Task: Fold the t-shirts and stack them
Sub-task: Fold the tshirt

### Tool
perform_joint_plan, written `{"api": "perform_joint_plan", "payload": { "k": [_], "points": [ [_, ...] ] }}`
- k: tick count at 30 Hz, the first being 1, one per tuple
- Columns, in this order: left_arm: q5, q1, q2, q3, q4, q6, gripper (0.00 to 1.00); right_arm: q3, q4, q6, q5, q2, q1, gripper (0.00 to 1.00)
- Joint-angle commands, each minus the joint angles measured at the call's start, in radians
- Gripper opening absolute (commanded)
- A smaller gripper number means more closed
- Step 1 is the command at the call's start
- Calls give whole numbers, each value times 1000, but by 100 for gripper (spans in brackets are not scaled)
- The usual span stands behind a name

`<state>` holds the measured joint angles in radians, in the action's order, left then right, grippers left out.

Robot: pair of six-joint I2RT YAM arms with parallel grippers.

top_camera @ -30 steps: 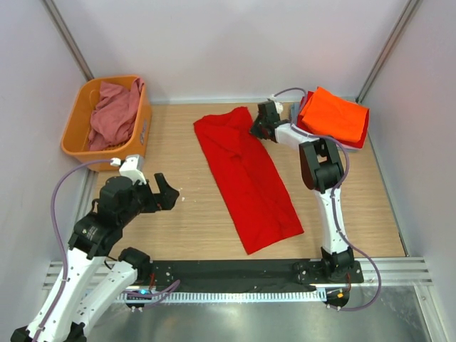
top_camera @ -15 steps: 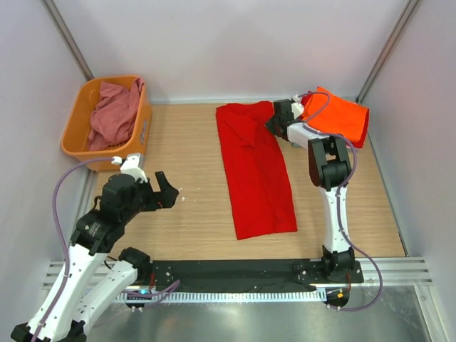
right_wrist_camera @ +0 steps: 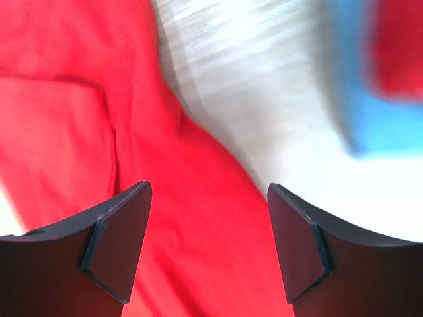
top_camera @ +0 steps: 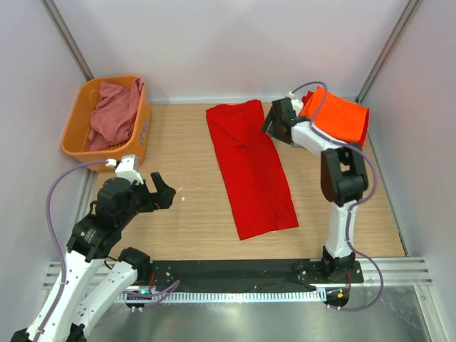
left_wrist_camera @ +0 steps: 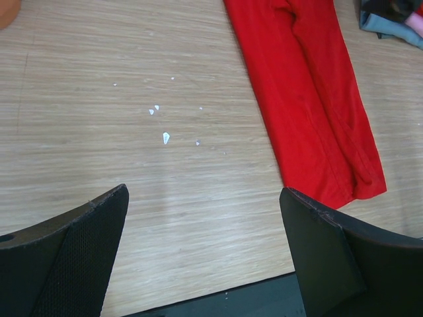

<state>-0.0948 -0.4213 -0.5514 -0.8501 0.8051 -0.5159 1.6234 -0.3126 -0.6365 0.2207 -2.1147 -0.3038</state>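
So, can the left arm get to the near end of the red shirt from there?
Probably yes. The left gripper is open and holds nothing, and only table lies between it and the near end of the red shirt. The right gripper is at the far end, out of the way.

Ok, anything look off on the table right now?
A few white flecks litter the table left of the red shirt, like debris. The shirt itself lies slanted, its long fold uneven.

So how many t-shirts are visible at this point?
3 clear: a red t-shirt folded lengthwise mid-table; an orange t-shirt on top at far right; a dusty-rose t-shirt in the orange basket. Others lie partly hidden beneath the orange one.
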Motion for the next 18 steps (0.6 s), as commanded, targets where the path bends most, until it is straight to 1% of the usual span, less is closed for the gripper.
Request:
{"api": "perform_joint_plan", "payload": {
  "k": [1,2,3,4,5,6,8,9,10,13,18],
  "points": [
    [-22,-1,4,-7,-23,-1,96,-170,-103,55,79,290,-4,77],
    [-29,-1,4,-7,-20,-3,96,-227,-117,35,71,409,-12,77],
    [-32,-1,5,-7,-18,-3,96,-288,-117,28,53,462,-30,76],
    [-33,-1,5,-9,-17,-4,96,-412,-112,20,31,522,-35,76],
    [-31,-1,10,-7,-17,-4,96,-469,-114,5,-4,611,-43,75],
    [-34,-1,10,-9,-17,-4,96,-581,-112,-18,-27,660,-50,73],
    [-37,-1,15,-7,-17,-4,96,-670,-118,-35,-76,729,-58,70],
    [-37,-1,16,-7,-17,-4,96,-709,-126,-48,-102,796,-63,69],
    [-39,-1,18,-7,-15,-4,96,-774,-134,-52,-115,824,-81,68],
    [-40,-1,22,-7,-17,-4,96,-871,-167,-77,-118,941,-133,65],
    [-43,-1,33,-6,-15,-6,96,-944,-249,-120,-77,1035,-196,61]
  ]
}}
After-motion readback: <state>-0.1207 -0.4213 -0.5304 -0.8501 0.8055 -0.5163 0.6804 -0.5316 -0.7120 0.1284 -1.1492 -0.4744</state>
